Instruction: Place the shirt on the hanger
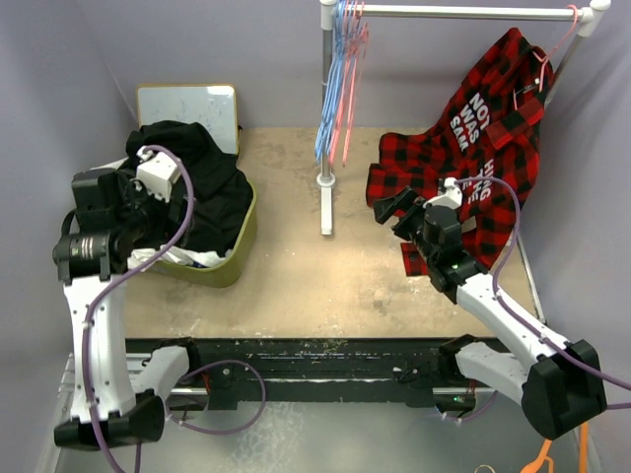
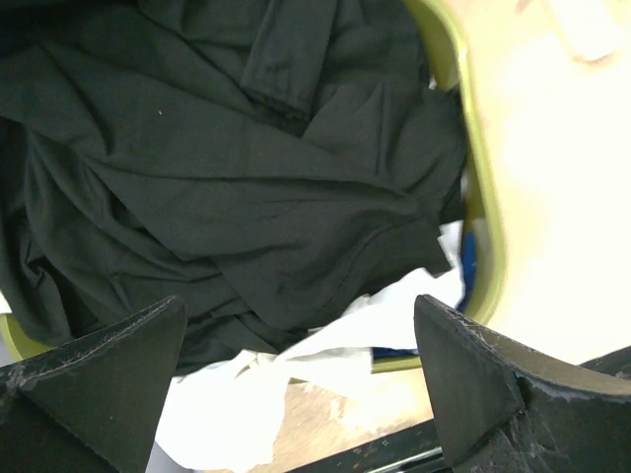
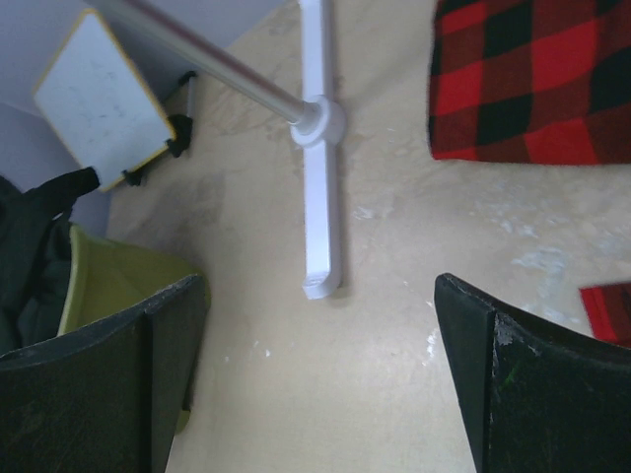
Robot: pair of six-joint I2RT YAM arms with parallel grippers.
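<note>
The black shirt lies crumpled in a green basket at the left. It fills the left wrist view. My left gripper is open and empty just above the shirt's near edge. In the top view its fingers are hard to tell from the dark cloth. A thin pink hanger hangs on the rail beside light-blue hangers. My right gripper is open and empty over bare table, next to the plaid shirt.
A red-and-black plaid shirt hangs from the rail's right end and drapes onto the table. A white garment spills over the basket's front. The rack's post and foot stand mid-table. A whiteboard leans behind the basket.
</note>
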